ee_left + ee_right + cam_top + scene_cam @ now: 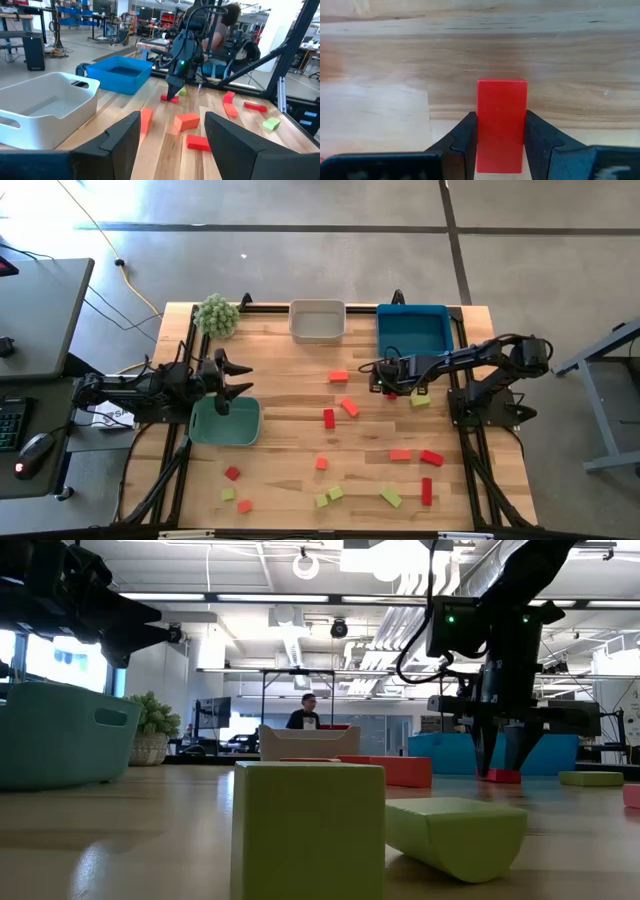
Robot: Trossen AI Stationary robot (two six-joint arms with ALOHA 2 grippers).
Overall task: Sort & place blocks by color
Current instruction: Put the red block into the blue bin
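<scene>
Right end effector: lowered near the tabletop's far right corner, just before the blue tray; fingers closed against both long sides of a red block, block resting flat on the wood, not yet lifted. Grip placement judged deliberate: pads across the narrow width, so the short dimension fits between the fingers. Block long axis: in line with the fingers, running straight away from the wrist, free end projecting beyond the fingertips. Yellow-green block just beside, toward the right edge. Left end effector: waiting by the left edge above the teal tray, fingers spread, nothing held. White tray at the far edge, middle. Remaining blocks scattered: orange block near centre, further red, orange and yellow-green pieces toward the near edge. Fuzzy green plant at the far left corner.
</scene>
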